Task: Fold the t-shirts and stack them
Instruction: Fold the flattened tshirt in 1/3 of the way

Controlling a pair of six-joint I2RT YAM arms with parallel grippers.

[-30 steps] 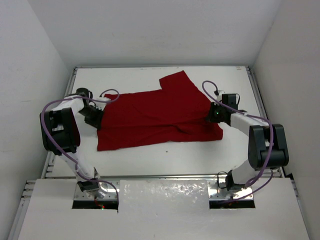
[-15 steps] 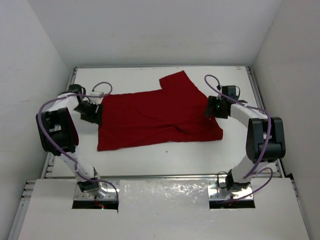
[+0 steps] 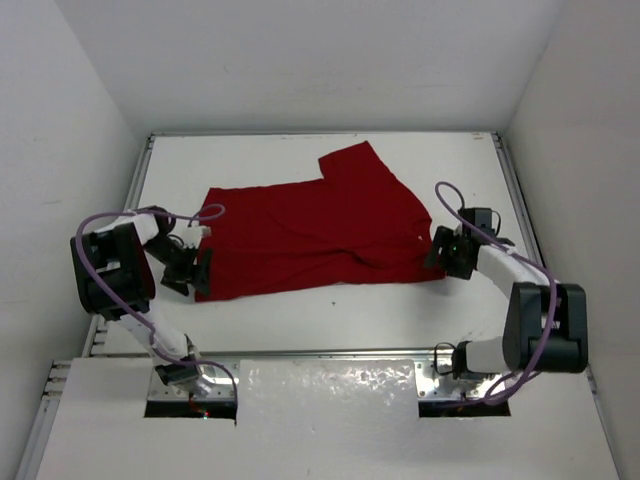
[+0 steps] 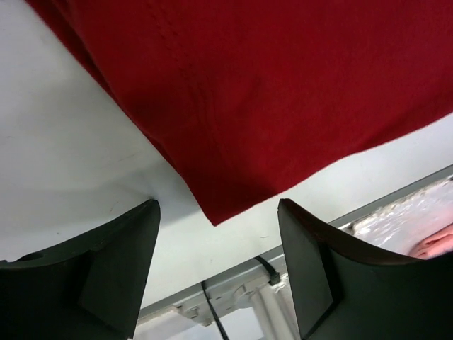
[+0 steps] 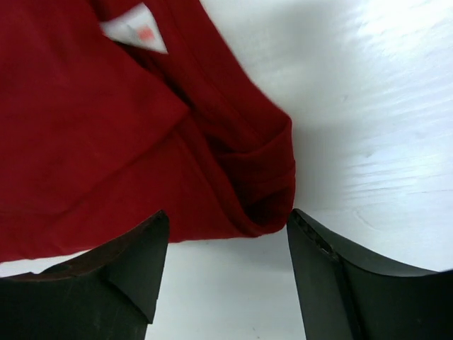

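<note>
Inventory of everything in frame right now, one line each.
t-shirt: 1, dark red, spread across the middle of the table
label: 1, white with a pink mark, on the t-shirt near its bunched right end
table: 1, white, under the t-shirt
glossy sheet: 1, whitish, near edge between the arm bases
cables: 2, purple, one looped along each arm
left gripper: 1, black, open, at the t-shirt's near left corner
right gripper: 1, black, open, at the t-shirt's bunched right end
</note>
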